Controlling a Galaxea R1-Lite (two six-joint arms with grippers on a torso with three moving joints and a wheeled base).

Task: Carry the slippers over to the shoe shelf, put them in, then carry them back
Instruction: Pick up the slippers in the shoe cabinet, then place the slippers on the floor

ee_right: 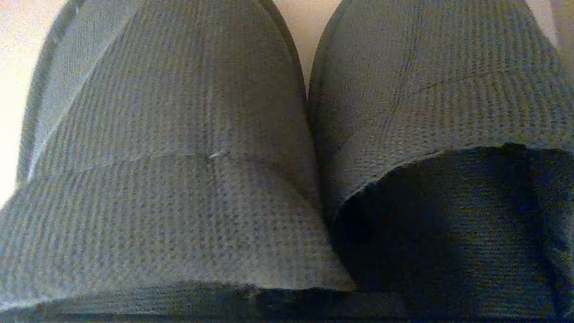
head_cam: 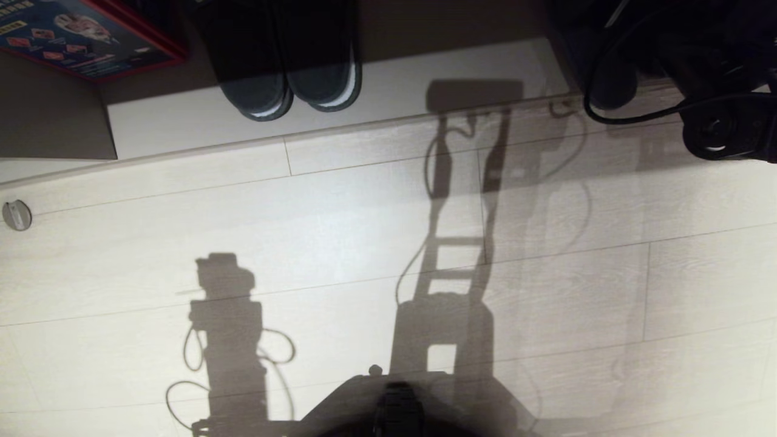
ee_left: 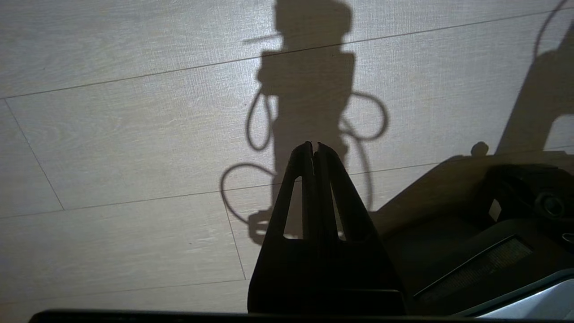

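bright floor (head_cam: pixel 340 243) glare; hard shadows — dim shelf

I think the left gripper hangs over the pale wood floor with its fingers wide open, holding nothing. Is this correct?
Not fully. In the left wrist view the left gripper does hang over the pale wood-plank floor and holds nothing, but its fingers are shut, with the tips pressed together, not wide open.

Floor (head_cam: pixel 340 243): pale wood-grain planks, thin seams, hard dark shadows.
Light: bright, glare near centre.
Box (head_cam: pixel 85 36): colourful, red-edged, at 11 o'clock.
Disc (head_cam: pixel 16 215): small, grey, at 9 o'clock.
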